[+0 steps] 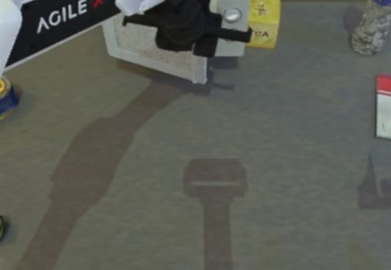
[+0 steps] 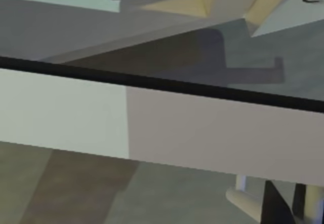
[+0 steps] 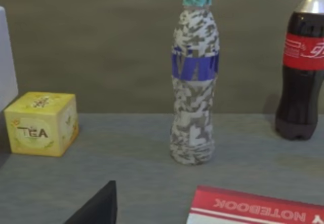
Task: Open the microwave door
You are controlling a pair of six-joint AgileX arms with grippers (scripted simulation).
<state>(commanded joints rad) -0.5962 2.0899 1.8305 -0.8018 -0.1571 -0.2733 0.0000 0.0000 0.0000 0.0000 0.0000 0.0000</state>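
Top view: microwave sits at the far edge of the bench, left of centre. The microwave door stands swung partly out from the body, its free edge near pointing toward the open middle of the bench; mesh window faces down and slightly left. Knob panel with one silver knob visible beside the door.

Left gripper hangs over the microwave front, black body covering the join between door and knob panel. Cannot tell whether its fingers are spread or pinching the door. Left wrist view: a pale door edge with a dark rim fills the picture.

Yellow tea box touches or sits just beside the microwave's right side. Camouflage-pattern bottle stands well apart at far right; a red notebook lies at the right edge. A tin sits at the left edge.

Right arm parked off the top view; right wrist view shows a cola bottle. Bench centre and near half are unobstructed
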